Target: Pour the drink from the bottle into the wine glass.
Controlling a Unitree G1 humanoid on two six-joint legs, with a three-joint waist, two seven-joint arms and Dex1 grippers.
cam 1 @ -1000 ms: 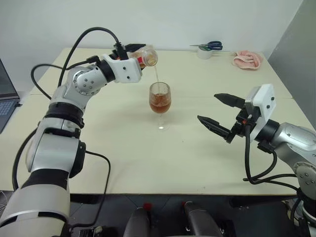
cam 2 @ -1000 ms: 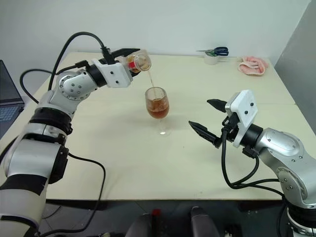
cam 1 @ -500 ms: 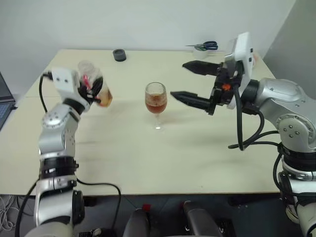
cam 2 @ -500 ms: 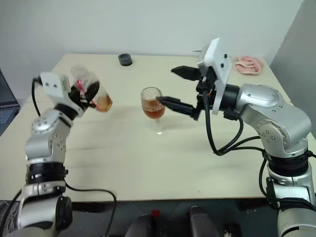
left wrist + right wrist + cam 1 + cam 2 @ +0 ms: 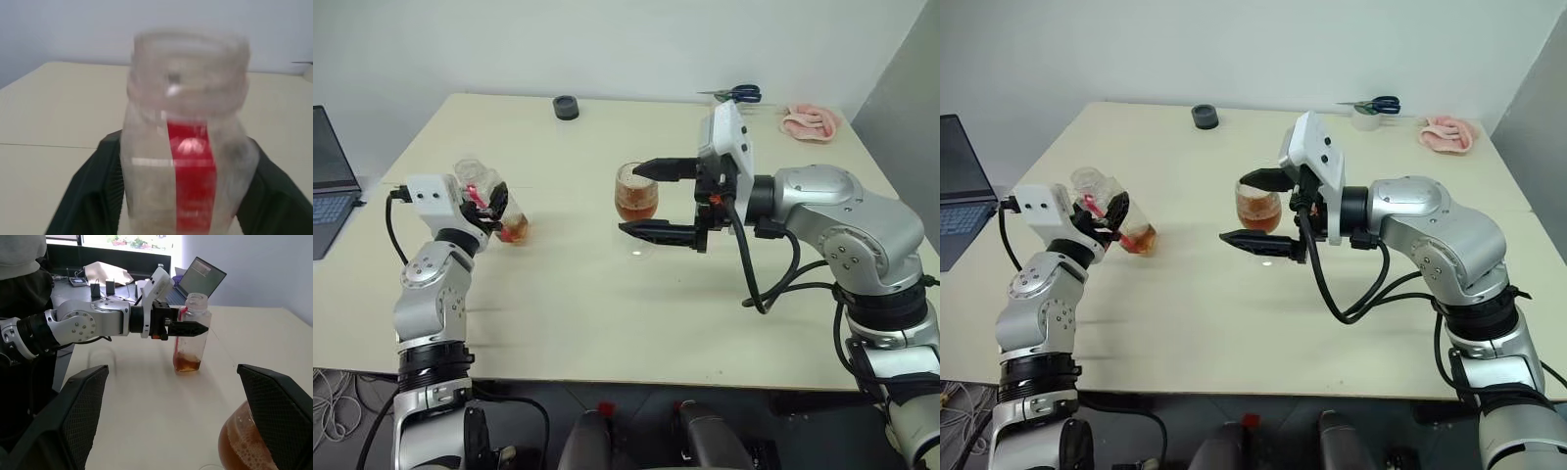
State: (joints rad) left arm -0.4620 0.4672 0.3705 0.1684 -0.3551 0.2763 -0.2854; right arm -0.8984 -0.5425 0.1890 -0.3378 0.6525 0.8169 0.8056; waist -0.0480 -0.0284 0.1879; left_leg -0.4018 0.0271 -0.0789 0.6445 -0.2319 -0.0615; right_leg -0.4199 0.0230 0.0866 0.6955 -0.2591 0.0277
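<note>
The wine glass (image 5: 634, 194) stands mid-table, its bowl about half full of the amber drink (image 5: 634, 207). My right gripper (image 5: 626, 200) is open and reaches in from the right. One finger passes in front of the bowl and the other in front of the stem, and neither touches the glass. At the table's left the uncapped bottle (image 5: 190, 346) stands upright with a little drink (image 5: 186, 365) in its bottom. My left gripper (image 5: 492, 208) is opening around the bottle's body, black fingers (image 5: 90, 196) on both sides of the red label.
A laptop (image 5: 331, 166) sits at the far left edge. Along the back of the table (image 5: 607, 313) lie a black round object (image 5: 566, 106), scissors (image 5: 1376, 103) on a white tape roll (image 5: 1363, 119), and a pink cloth (image 5: 808, 120).
The left arm has swung the bottle away from above the glass, turned it upright and lowered it at the left. The right gripper has moved in from the right until its fingers are close to the glass.
</note>
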